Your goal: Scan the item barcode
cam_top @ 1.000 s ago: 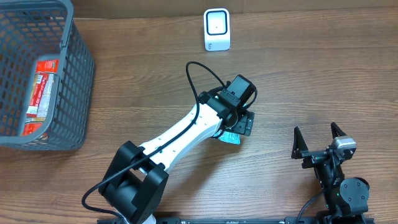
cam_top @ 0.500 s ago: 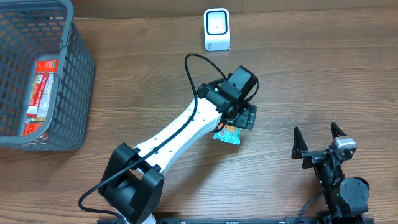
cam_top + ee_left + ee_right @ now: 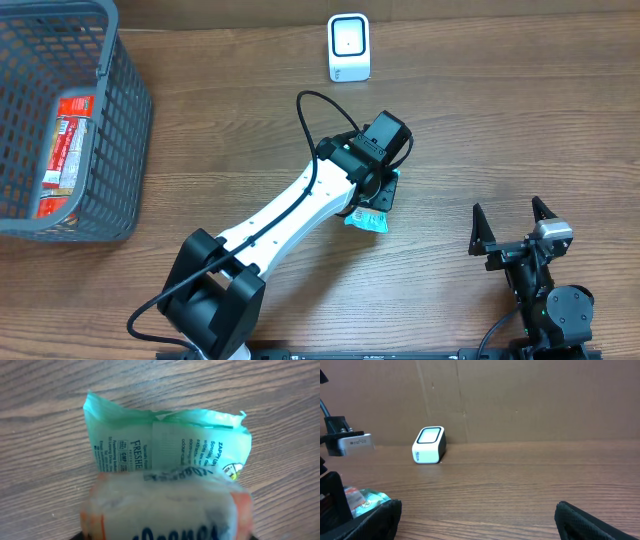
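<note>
The item is a pale green packet of wipes with printed text, raised above the wooden table; it fills the left wrist view (image 3: 165,445), its near end bulging up between the jaws. My left gripper (image 3: 385,190) is down over it, jaws drawn in against the packet's sides. No barcode shows on the visible face. The white scanner (image 3: 349,47) stands upright at the far edge, also in the right wrist view (image 3: 428,445). My right gripper (image 3: 508,215) rests at the near right, open and empty.
A grey mesh basket (image 3: 125,130) stands at the far left with a red packet (image 3: 68,140) inside. A brown cardboard wall backs the table behind the scanner. The left arm's black cable loops above its wrist.
The left gripper's jaws have narrowed from wide open onto the green packet. It shifted slightly toward the far side before closing. The right arm has not moved.
</note>
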`<state>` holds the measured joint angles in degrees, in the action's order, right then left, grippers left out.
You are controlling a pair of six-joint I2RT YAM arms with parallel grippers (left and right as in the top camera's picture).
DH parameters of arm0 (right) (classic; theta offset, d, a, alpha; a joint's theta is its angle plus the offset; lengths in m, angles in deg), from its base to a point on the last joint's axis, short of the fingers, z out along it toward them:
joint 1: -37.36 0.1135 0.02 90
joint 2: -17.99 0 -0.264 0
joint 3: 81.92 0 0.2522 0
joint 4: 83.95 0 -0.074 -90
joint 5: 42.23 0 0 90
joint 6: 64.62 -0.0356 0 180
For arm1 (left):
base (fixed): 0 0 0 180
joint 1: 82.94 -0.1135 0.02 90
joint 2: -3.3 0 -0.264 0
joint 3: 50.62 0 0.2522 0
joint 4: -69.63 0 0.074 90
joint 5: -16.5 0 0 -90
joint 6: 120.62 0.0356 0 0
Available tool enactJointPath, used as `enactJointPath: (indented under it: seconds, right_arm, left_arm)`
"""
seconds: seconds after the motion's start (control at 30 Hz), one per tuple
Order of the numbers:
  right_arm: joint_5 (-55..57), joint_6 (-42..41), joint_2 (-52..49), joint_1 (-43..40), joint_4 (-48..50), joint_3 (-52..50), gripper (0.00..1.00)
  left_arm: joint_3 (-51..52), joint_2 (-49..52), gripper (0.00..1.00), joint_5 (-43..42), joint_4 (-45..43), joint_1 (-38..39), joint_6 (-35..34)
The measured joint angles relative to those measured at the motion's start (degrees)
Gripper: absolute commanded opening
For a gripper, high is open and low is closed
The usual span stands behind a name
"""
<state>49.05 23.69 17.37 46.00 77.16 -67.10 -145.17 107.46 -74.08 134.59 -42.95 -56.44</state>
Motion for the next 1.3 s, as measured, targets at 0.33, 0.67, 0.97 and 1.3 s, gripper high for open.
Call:
enactJointPath:
  seconds: [0.33,0.67,0.97,1.3]
  right_arm:
    - [0.0,0.0,0.0,0.0,0.0,0.0,1.0]
    - [0.0,0.0,0.0,0.0,0.0,0.0,1.0]
    - [0.0,0.0,0.0,0.0,0.0,0.0,1.0]
    - [0.0,0.0,0.0,0.0,0.0,0.0,1.0]
  left_arm:
    - [-4.4,0.0,0.36,0.7,4.5,0.0,0.1]
    - [-7.0,0.0,0.4,8.3,13.9,-3.7,0.1]
    - [-2.4,0.0,0.26,10.4,4.9,-10.8,0.2]
    - [10.3,0.0,0.27,1.4,-12.5,-10.7,0.9]
